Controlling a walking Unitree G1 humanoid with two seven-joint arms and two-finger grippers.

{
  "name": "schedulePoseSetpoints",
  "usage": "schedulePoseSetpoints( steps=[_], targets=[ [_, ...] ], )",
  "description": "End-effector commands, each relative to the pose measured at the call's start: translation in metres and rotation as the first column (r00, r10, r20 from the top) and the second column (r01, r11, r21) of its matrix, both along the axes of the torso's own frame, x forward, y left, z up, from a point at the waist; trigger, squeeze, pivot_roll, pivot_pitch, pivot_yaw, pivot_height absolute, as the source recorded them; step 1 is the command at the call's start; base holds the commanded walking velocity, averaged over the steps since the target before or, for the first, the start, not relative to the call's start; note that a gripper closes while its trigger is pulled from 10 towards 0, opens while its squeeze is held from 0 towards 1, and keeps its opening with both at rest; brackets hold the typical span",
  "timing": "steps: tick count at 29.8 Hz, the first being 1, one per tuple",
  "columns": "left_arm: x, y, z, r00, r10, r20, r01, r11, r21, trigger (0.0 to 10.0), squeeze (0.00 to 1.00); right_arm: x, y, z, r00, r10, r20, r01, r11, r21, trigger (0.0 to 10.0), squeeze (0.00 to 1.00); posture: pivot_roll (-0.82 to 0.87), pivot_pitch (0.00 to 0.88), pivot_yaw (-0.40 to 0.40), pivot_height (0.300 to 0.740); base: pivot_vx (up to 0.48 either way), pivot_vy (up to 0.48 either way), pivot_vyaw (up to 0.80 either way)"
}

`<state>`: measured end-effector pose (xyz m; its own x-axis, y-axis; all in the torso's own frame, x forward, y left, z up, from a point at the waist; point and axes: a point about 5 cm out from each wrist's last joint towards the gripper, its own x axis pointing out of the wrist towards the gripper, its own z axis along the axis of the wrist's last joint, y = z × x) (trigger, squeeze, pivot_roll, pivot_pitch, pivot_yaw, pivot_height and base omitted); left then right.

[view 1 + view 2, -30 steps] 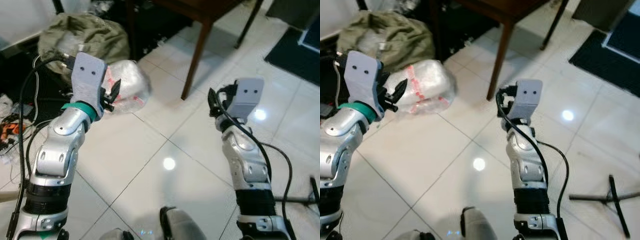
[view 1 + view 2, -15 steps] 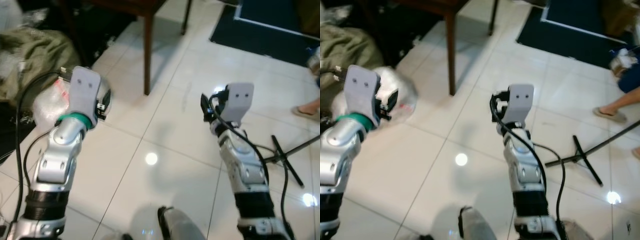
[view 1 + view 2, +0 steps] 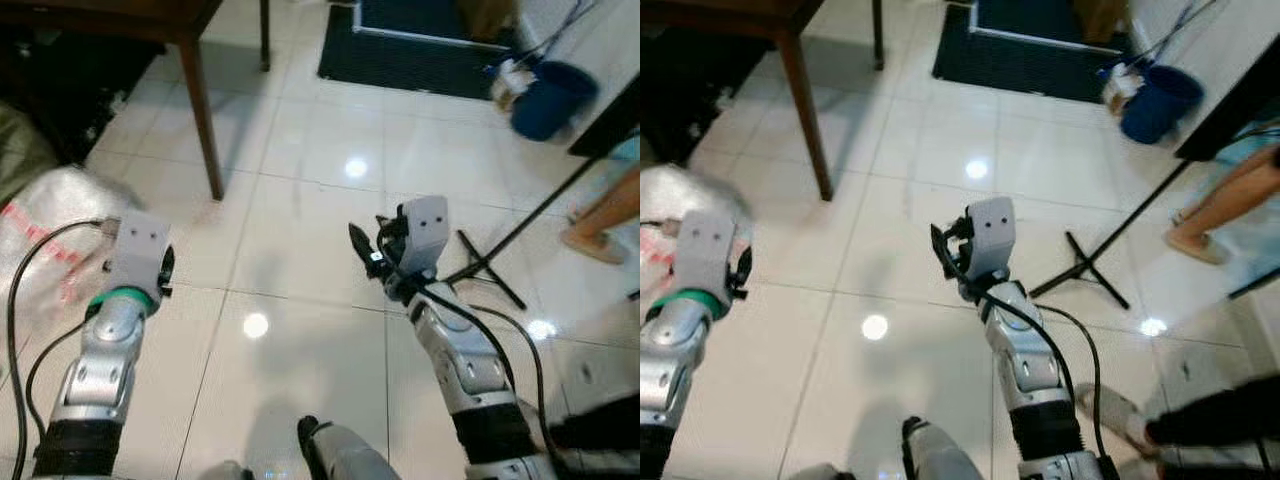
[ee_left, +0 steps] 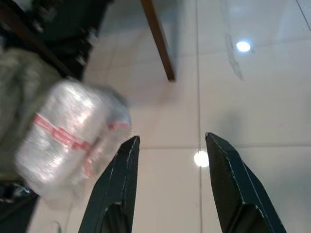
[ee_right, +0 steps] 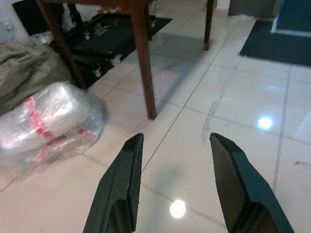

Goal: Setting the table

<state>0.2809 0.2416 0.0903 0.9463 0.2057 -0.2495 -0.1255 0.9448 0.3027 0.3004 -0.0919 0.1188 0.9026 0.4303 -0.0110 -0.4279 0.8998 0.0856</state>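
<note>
Camera now swung right: blue bucket (image 3: pixel 548 98) newly visible.

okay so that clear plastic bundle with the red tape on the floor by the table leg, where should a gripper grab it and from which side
Probably across the plastic bundle's narrower, rounded middle, coming from above. It lies flat on the white tile floor, so only its top and sides are reachable. The soft wrap should pinch between the open left gripper's fingers; it is the nearer one.

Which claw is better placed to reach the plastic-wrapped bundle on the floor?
Left. The left claw is open and empty, with the plastic-wrapped bundle lying just beyond it on that side; the right claw is farther off.
</note>
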Motion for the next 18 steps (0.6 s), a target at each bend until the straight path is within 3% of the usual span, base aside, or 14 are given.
schedulePoseSetpoints(
  steps=[1,13,18],
  targets=[
    [-0.002,-0.004,-0.007,1.0,-0.013,-0.007,0.013,0.999,-0.039,10.0,0.0,-0.002,0.0,-0.007,1.0,0.006,-0.024,-0.006,1.0,-0.006,10.0,0.0,-0.06,0.067,0.01,0.74,0.0,0.0,-0.8],
    [0.006,-0.013,-0.01,0.998,-0.045,0.051,0.051,0.989,-0.138,10.0,0.0,-0.003,-0.009,-0.018,0.999,-0.004,-0.039,0.004,1.0,-0.004,10.0,0.0,-0.07,0.054,0.013,0.74,0.0,0.0,-0.8],
    [0.007,-0.015,-0.012,0.996,-0.064,0.054,0.071,0.989,-0.134,10.0,0.0,-0.002,-0.011,-0.02,0.999,-0.025,-0.035,0.025,1.0,-0.017,10.0,0.0,-0.07,0.045,0.015,0.74,0.0,0.0,-0.64]
  ],
)
